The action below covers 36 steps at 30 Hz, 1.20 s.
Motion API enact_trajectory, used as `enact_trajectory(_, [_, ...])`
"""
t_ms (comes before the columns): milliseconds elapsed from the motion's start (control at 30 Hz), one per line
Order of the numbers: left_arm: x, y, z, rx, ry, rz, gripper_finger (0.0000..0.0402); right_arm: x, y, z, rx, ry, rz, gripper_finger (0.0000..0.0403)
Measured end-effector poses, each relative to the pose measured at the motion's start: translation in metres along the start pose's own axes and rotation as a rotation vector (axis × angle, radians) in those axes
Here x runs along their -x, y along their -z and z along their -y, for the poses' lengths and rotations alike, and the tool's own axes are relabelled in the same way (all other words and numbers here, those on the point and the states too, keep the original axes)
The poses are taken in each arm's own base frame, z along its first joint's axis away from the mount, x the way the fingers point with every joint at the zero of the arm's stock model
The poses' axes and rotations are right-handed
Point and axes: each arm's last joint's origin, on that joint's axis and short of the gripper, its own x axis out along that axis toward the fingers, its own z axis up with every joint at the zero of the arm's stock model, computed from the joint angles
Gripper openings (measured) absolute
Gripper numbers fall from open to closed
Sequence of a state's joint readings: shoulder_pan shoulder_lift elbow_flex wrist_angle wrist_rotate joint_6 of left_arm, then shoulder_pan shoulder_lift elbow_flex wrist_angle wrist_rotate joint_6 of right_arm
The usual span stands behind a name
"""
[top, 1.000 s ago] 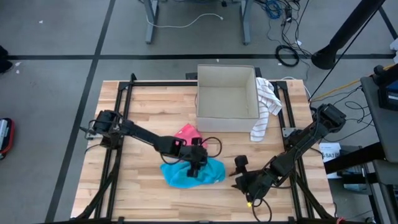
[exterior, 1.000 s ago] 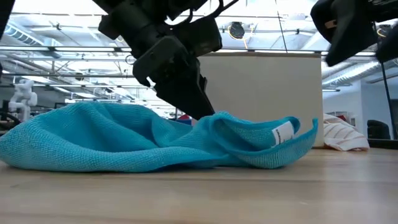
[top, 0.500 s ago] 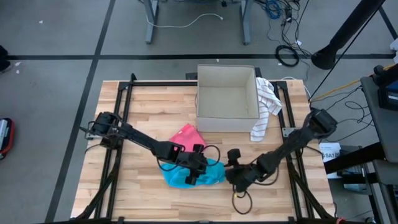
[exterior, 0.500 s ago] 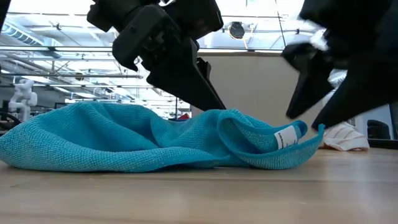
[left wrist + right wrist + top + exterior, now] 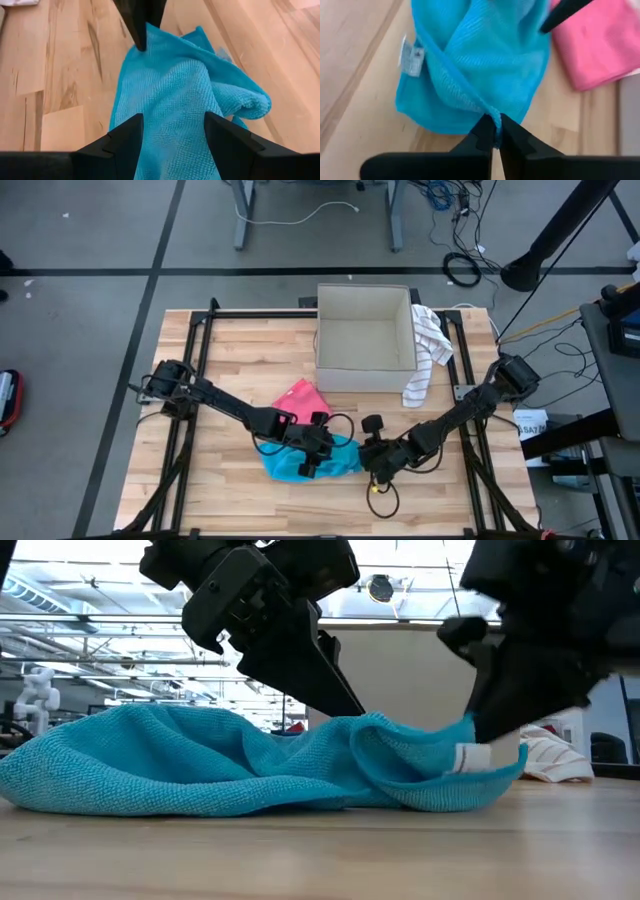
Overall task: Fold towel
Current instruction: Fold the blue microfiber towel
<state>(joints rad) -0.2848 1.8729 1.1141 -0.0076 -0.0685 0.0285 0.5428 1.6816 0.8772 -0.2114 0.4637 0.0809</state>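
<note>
A crumpled blue towel [image 5: 300, 461] lies on the wooden table [image 5: 230, 360], its white label [image 5: 468, 757] at the right end. My left gripper [image 5: 173, 118] is open over the towel's middle, a finger on either side of a raised fold, slanting down. My right gripper [image 5: 494, 131] is shut on the towel's right edge and also shows in the low view [image 5: 480, 728]. My right gripper pinches the towel's hemmed edge [image 5: 487, 111] between its two fingers, a little way from the label, coming slanting down from the table's right. That edge stands slightly raised [image 5: 462, 728]; the rest of the towel lies slack on the table. My left gripper: whether its fingertips [image 5: 345, 705] touch the towel cannot be told.
A pink cloth [image 5: 300, 397] lies just beyond the towel. An open cardboard box [image 5: 365, 338] stands at the back, and a striped white cloth [image 5: 428, 352] lies on the table beside its right side. Bare wood lies at the left and along the near edge.
My right gripper has come down and toward the table's left, reaching the towel's right edge, and has shut on it; the edge by the label now stands a little higher. My left gripper has shifted slightly toward the near edge over the towel, staying open.
</note>
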Motion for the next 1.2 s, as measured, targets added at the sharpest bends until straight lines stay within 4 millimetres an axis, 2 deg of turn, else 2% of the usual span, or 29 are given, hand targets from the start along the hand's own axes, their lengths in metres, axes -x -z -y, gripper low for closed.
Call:
enact_trajectory(133, [0.003,-0.005,0.004,-0.006,0.006,0.041,0.0217,0.019,-0.005,0.011,-0.019,0.055,0.040,0.0004])
enact_trajectory(267, [0.016,-0.020,0.010,-0.016,-0.008,0.142,0.0217,0.048,-0.012,0.028,-0.064,0.183,0.118,0.0003])
enact_trajectory(533, [0.057,-0.048,0.023,-0.106,-0.142,0.328,0.0217,0.124,-0.024,0.067,-0.150,0.443,0.372,0.0001])
enact_trajectory(667, [0.072,-0.060,0.029,-0.125,-0.174,0.435,0.0217,0.162,-0.028,0.087,-0.162,0.485,0.521,0.0001])
enact_trajectory(833, [0.076,-0.066,0.029,-0.154,-0.191,0.506,0.0217,0.201,-0.033,0.106,-0.176,0.513,0.631,0.0000])
enact_trajectory(1000, [0.076,-0.068,0.022,-0.157,-0.213,0.517,0.0217,0.220,-0.040,0.114,-0.173,0.464,0.681,0.0000])
enact_trajectory(1200, [0.077,-0.071,0.013,-0.137,-0.239,0.541,0.0217,0.221,-0.049,0.114,-0.164,0.429,0.635,0.0000])
